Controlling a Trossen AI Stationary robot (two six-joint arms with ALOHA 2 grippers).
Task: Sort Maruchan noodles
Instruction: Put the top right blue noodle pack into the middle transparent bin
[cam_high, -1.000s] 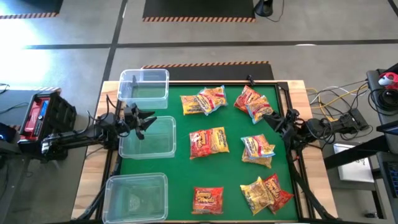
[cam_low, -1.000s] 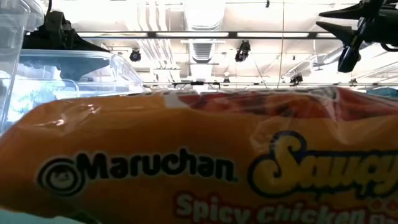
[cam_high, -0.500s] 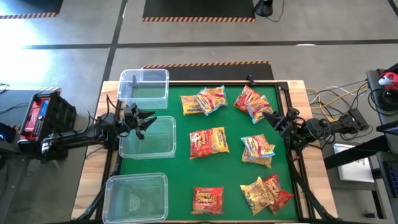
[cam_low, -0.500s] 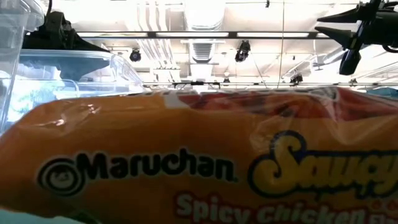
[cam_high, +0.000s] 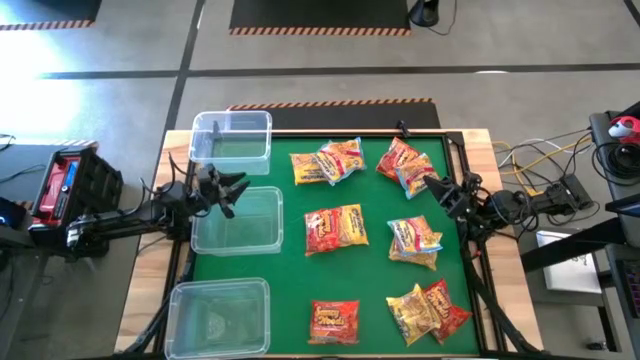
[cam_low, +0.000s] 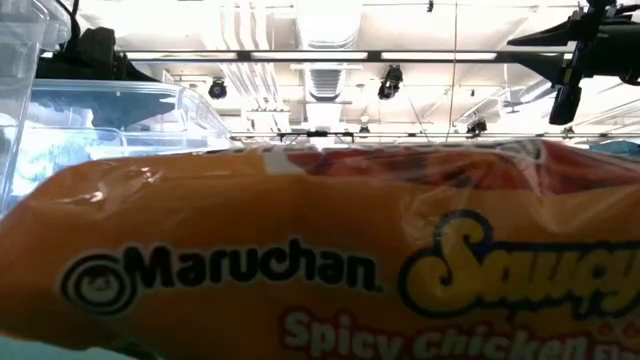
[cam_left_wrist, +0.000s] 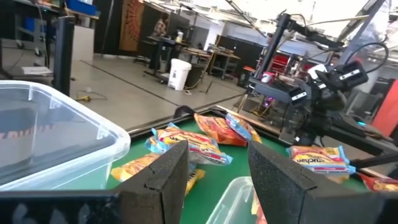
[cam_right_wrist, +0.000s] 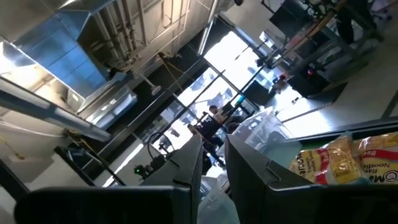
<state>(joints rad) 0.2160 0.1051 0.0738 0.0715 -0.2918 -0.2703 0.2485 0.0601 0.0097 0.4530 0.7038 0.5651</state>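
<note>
Green mat (cam_high: 370, 270) on the table, ramen packets scattered across it in loose pairs and singles.

- Noodle packets: a yellow-and-red pair (cam_high: 328, 162) at the far middle; a red and blue-trimmed orange pair (cam_high: 404, 163) far right, just beside the right gripper; a red and yellow pair (cam_high: 336, 229) at the centre; a blue-trimmed packet on a yellow one (cam_high: 414, 241) right of centre; a single red packet (cam_high: 334, 319) at the near edge; a yellow and red pair (cam_high: 427, 311) near right.
- One orange packet (cam_low: 300, 260) lies right against the low camera and fills most of that view.
- Three clear bins line the left edge: far bin (cam_high: 232, 137), middle bin (cam_high: 240, 221), near bin (cam_high: 220, 316). No packet visible in any of them.
- Left gripper (cam_high: 226, 189) hangs over the far rim of the middle bin — fingers (cam_left_wrist: 158, 180) parted, nothing between them.
- Right gripper (cam_high: 436, 187) sits at the mat's right edge, raised off the surface — fingers (cam_right_wrist: 252, 174) a narrow gap apart, holding nothing.
</note>
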